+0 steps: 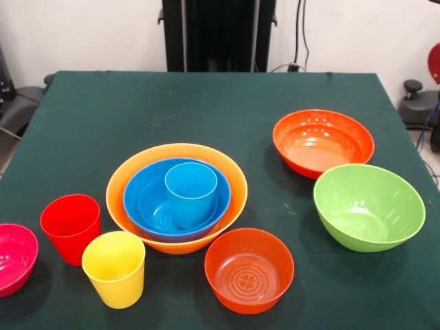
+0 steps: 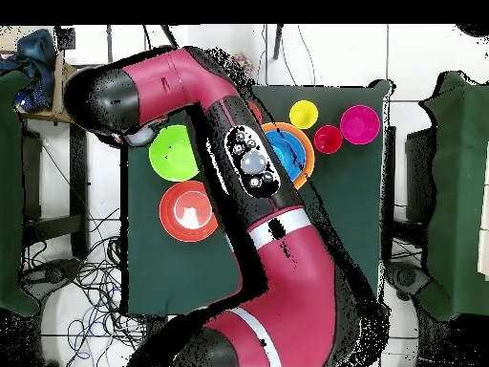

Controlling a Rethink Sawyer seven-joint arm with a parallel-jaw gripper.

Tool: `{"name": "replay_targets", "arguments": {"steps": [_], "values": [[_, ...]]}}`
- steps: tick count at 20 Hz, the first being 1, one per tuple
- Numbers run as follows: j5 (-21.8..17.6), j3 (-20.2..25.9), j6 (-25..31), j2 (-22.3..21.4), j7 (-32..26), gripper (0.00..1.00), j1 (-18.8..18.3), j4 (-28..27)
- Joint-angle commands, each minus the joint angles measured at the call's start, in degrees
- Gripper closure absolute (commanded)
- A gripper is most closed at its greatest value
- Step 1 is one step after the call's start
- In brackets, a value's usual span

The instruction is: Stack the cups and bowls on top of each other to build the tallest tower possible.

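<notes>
Reaching out from the overhead view's bottom edge, the red and black arm [image 2: 277, 258] is being bent across the green table [image 1: 172, 103]. Its far end is being held near one table edge. The gripper [image 2: 143, 136] is being shown only as a pale grey piece under that end. Whether it is spread or pressed together cannot be told, and nothing is being seen in its hold.

The lime green bowl [image 2: 172, 151] is being kept just beside the gripper, nearest of all the things and empty. One red-orange bowl [image 2: 188, 211] is being shown a little farther from the gripper, beyond the green bowl and apart from it. In the front view a second red-orange bowl [image 1: 249, 269] is being seen upright and empty.

The tower [image 1: 180, 199] is being found well apart from the gripper, on the far side of the arm's forearm. It is being made up of the pale orange bowl [image 1: 237, 185] at the bottom and the blue bowl [image 1: 148, 199] nested in it. The light blue cup [image 1: 190, 189] is being held upright inside the blue bowl.

Farther again from the gripper, the yellow cup [image 1: 115, 268], the red cup [image 1: 70, 227] and the pink bowl [image 1: 14, 258] are being left upright on the table. The yellow and red cups are being shown just beside the tower, and the pink bowl is lying farthest from the gripper.
</notes>
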Motion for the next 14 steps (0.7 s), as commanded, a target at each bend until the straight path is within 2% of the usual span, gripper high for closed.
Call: {"name": "replay_targets", "arguments": {"steps": [1,14], "values": [[-0.7,-5.5,-4.5,-1.7,2.0,0.00,-2.0,10.4],[-3.0,-7.5,-9.2,-0.3,0.7,0.00,-2.2,12.1]]}}
